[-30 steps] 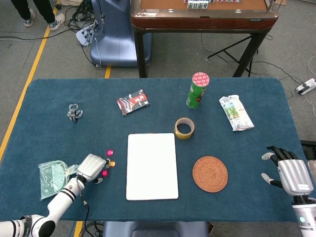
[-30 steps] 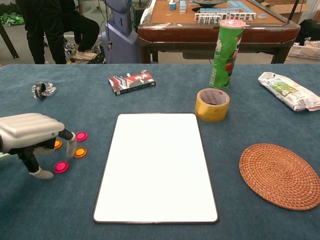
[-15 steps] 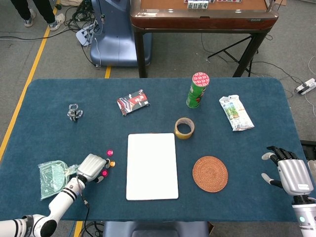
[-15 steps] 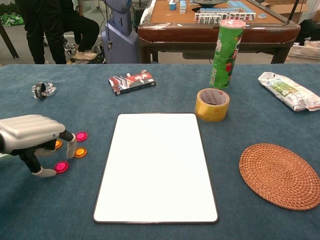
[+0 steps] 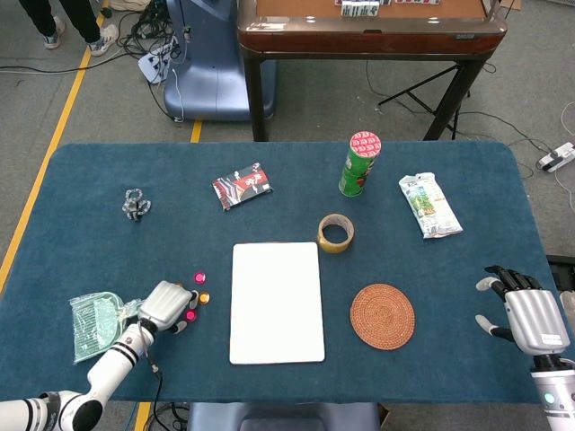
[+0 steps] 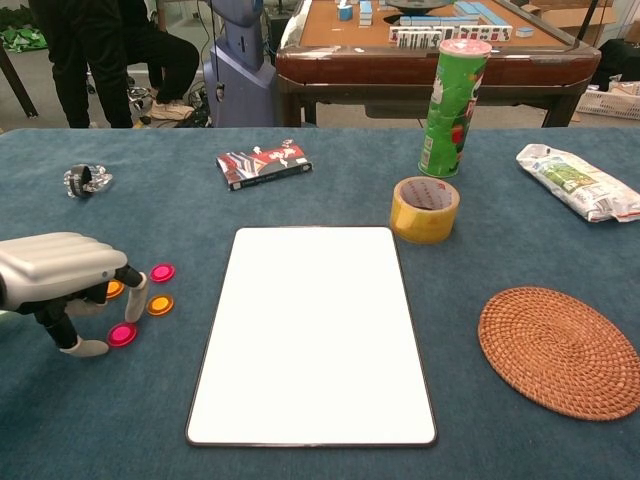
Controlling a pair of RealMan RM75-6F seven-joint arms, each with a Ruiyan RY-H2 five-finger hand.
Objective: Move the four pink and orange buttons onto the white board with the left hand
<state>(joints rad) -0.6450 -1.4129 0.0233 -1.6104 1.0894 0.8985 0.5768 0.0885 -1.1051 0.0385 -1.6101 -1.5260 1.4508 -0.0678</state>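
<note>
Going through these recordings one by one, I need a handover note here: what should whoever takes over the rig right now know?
Left hand: low over the button cluster, fingertips on the cloth; whether it grips a button cannot be told.
Right hand: at the table's right edge, fingers apart, holding nothing.
Buttons, all on the cloth left of the white board: pink button, orange button, second pink button, second orange button half hidden under the left hand.
Done: no button is on the board.
Left: all four moves.
</note>
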